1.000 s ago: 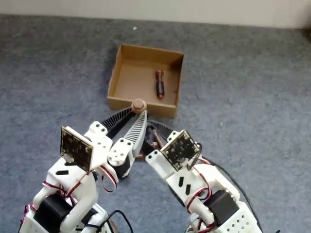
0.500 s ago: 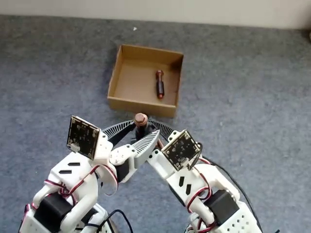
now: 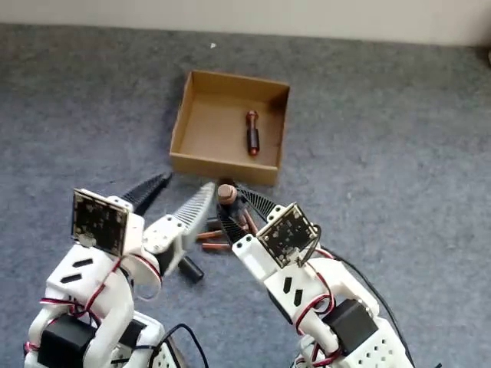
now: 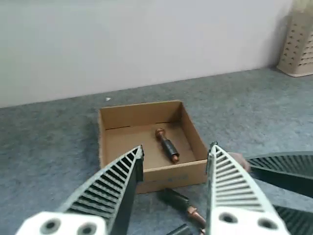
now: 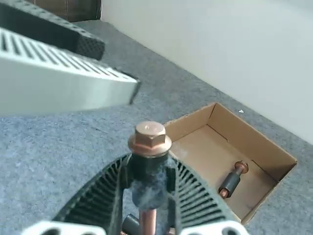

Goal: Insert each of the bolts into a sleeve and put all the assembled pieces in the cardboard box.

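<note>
From above, the cardboard box (image 3: 199, 164) lies at twelve o'clock from the right gripper (image 5: 149, 171), its near wall just beyond. That gripper is clamped on a sleeve (image 5: 148, 188) holding a bolt (image 5: 149, 138), long axis upright. At its nine o'clock the left gripper (image 4: 176, 148) gapes empty.

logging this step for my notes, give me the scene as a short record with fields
right gripper: shut on an upright black sleeve with a copper bolt through it
left gripper: open, empty, beside the right one
brown cardboard box: holds one assembled bolt-and-sleeve piece, lying flat
grey carpet: loose copper bolts and a spare black sleeve between the arms
</note>
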Tool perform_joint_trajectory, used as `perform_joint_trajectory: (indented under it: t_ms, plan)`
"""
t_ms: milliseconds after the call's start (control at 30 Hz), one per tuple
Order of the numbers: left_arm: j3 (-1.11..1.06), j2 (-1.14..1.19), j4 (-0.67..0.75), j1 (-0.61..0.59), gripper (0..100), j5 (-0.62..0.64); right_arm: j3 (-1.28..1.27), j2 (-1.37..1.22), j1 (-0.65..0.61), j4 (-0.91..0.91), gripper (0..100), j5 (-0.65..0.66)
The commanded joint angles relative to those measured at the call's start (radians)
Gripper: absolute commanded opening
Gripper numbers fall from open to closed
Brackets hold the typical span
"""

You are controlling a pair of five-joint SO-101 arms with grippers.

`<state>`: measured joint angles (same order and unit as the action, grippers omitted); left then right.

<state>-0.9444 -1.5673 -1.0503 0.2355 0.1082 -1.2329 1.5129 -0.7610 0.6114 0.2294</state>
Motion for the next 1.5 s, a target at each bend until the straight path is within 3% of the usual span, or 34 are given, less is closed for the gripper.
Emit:
perform_joint_trajectory:
  t_ms: [0, 133, 333, 733, 1067, 1300, 1467]
  plan:
    - [-0.047, 0.004, -0.020, -0.127, 22, -0.012, 0.027, 0.007, 0.061, -0.028, 0.6, 0.003]
    - [-0.191, 0.004, -0.012, -0.209, 22, -0.009, 0.074, -0.105, 0.111, -0.042, 0.6, 0.003]
    - [-0.341, 0.004, -0.011, -0.262, 22, -0.009, 0.328, -0.507, 0.154, -0.059, 0.6, 0.009]
    - [-0.478, 0.004, 0.124, -0.317, 22, -0.008, 0.647, -1.251, 0.220, -0.542, 0.6, 0.005]
    - [-0.479, 0.004, 0.123, -0.318, 22, -0.009, 0.905, -1.675, 0.222, -0.688, 0.6, 0.003]
    - [-0.479, 0.004, 0.123, -0.318, 22, -0.009, 0.958, -1.791, 0.228, -0.679, 2.9, -0.043]
    - [-0.478, 0.004, 0.123, -0.320, 22, -0.009, 1.027, -1.727, 0.232, -0.429, 14.6, -0.176]
